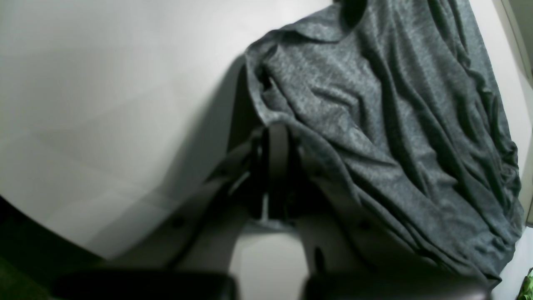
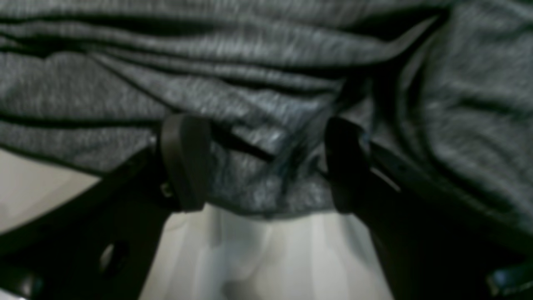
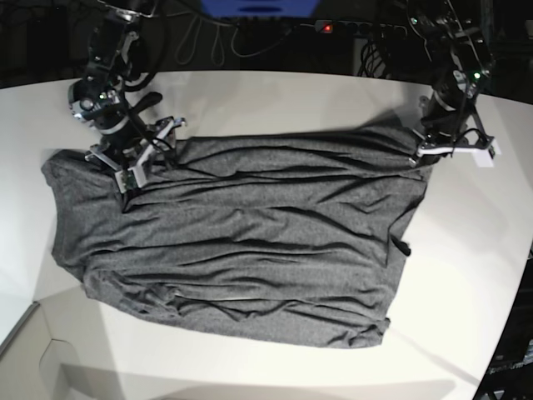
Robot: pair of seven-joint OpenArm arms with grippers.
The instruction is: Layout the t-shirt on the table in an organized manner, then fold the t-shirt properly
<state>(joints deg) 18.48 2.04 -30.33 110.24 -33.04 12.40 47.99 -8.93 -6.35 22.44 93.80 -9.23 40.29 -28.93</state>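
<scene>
Cloth fills most of the base view: the t-shirt [image 3: 241,242] lies spread on the table [image 3: 466,275], wide from left to right, with many long wrinkles that run across it. Its left side reaches the left part of the frame, and its lower edge ends near the lower middle. The white surface shows all around it, more at the right and the bottom.

At the upper left of the base view the right gripper [image 3: 148,150] stands over the upper left edge of the shirt. In the right wrist view its two dark fingers [image 2: 185,162] are spread wide apart, and a fold of the grey cloth lies between them, just above the bare white top. I cannot tell if the pads touch the cloth; they do not pinch it.

At the upper right of the base view the left gripper [image 3: 420,154] is at the upper right corner of the shirt. In the left wrist view its dark fingers [image 1: 278,150] are pressed together, clenched at the shirt's edge, and the cloth seems to be caught there, but the picture is dark at this place. From this corner the shirt spreads away to the upper right of that frame.
</scene>
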